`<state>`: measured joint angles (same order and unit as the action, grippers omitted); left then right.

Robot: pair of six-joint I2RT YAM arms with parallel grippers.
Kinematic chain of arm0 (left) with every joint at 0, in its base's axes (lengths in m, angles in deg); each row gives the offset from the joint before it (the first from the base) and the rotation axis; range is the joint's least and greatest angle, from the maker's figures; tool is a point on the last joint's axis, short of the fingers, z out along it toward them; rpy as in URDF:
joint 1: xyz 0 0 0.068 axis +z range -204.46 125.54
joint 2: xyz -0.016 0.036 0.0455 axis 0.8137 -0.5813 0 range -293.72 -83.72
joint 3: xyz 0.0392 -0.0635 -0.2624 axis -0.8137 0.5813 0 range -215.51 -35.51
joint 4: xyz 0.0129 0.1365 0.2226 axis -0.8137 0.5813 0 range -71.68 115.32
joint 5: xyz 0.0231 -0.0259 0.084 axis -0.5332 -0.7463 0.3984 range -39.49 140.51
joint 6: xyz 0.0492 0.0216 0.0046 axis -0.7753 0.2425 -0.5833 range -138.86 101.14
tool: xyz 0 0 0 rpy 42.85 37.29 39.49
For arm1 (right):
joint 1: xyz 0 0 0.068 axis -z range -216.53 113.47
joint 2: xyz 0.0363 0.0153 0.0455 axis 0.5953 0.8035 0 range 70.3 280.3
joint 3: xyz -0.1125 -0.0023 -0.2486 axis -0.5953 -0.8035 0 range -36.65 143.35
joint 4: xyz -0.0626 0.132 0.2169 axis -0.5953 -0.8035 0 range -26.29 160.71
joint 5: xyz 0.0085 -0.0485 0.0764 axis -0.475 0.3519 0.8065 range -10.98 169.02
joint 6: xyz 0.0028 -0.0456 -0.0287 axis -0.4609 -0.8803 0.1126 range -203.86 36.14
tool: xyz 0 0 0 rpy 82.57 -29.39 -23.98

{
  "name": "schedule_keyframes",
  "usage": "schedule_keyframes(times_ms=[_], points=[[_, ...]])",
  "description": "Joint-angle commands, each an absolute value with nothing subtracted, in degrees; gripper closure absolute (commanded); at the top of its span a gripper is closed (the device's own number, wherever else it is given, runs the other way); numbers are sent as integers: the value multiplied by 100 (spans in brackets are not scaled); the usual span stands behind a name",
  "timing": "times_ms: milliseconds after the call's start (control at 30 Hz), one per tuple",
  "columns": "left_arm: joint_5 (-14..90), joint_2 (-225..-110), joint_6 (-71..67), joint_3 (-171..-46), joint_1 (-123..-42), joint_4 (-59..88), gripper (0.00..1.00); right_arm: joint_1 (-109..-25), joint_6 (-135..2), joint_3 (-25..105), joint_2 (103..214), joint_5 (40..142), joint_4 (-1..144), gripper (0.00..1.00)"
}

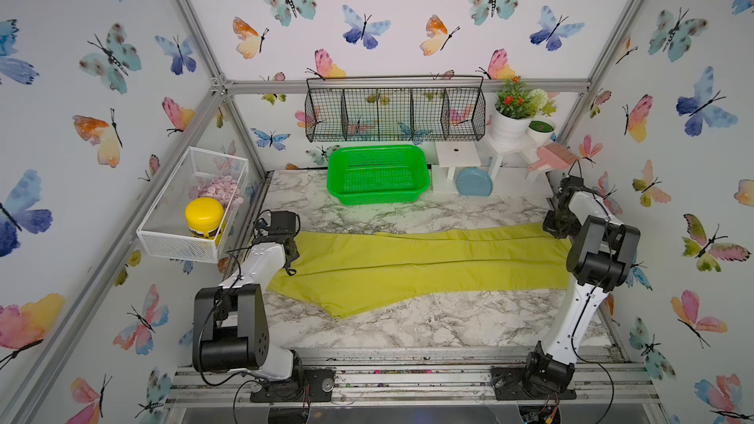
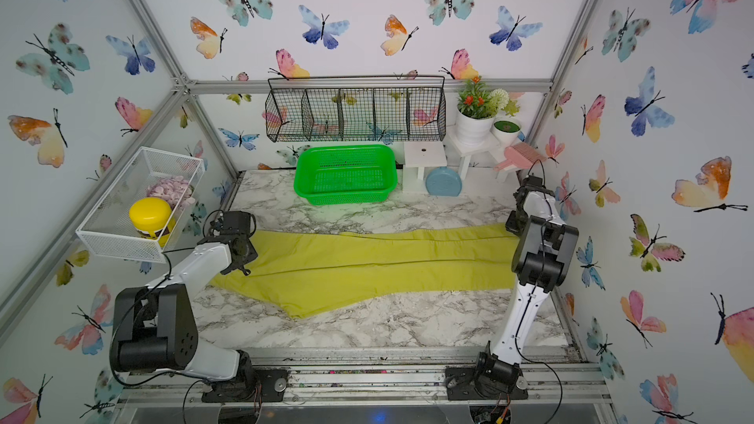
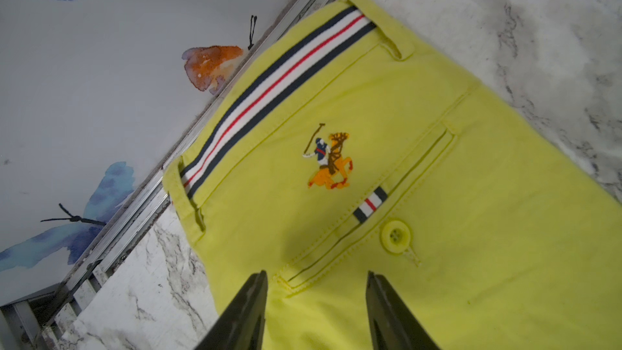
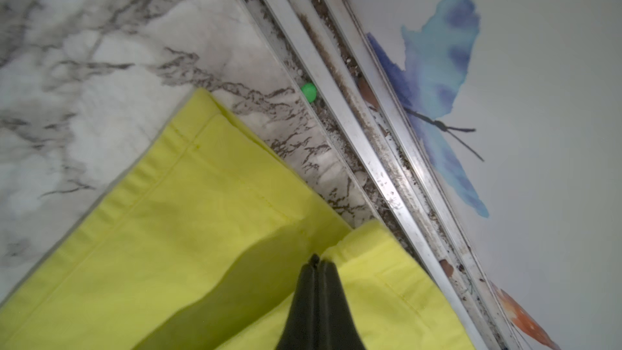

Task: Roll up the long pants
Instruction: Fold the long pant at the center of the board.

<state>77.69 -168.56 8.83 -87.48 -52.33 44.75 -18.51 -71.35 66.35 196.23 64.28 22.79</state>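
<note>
The long pants (image 1: 408,267) (image 2: 367,267) lie flat across the marble table, waist at the left and leg ends at the right. My left gripper (image 1: 290,259) (image 2: 243,263) hovers open over the waist end. In the left wrist view its fingers straddle the back pocket of the pants (image 3: 370,163), below the striped waistband (image 3: 279,92) and the embroidered emblem (image 3: 328,163), with nothing between them (image 3: 316,274). My right gripper (image 1: 557,230) (image 2: 514,226) is at the leg ends. In the right wrist view it is shut (image 4: 316,259) on the edge of one hem of the pants (image 4: 202,213), which is lifted a little and casts a shadow.
A green plastic basket (image 1: 377,175) stands behind the pants, with a black wire rack (image 1: 393,114) on the wall above it. A white mesh basket (image 1: 163,234) with a yellow-lidded jar (image 1: 204,214) hangs at the left. A blue disc (image 1: 474,182) and a plant pot (image 1: 508,128) stand back right. A metal rail (image 4: 336,112) runs beside the hems.
</note>
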Motion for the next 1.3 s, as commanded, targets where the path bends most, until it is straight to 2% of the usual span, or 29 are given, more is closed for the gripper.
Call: schedule_keyframes(times_ms=[0,433,467,500,600,667,867,1067,1267], points=[[7805,-16778,973,-8693,-5251,4574,48,-1830,-7147,7085,19464,6343,2209,98],[7920,-16818,1190,-8655,-5257,4704,48,-1856,-7163,8878,20615,6721,1798,97],[7930,-16818,1208,-8665,-5257,4713,48,-1874,-7164,8961,20709,6733,1782,94],[7937,-16833,1230,-8659,-5254,4723,48,-1897,-7169,9035,20806,6745,1785,87],[7956,-16862,1282,-8671,-5259,4749,48,-1953,-7187,9173,20993,6804,1750,57],[7929,-16886,1322,-8692,-5261,4767,47,-2000,-7191,9121,20932,6762,1802,50],[7941,-16892,1251,-8908,-5589,4709,45,-2093,-7095,8079,19910,7164,2411,45],[8058,-17179,1192,-9279,-6244,4662,44,-2086,-6614,6265,18727,6802,2839,30],[7934,-17306,1167,-9353,-6359,4653,44,-1728,-6119,4376,17842,7108,3566,26]])
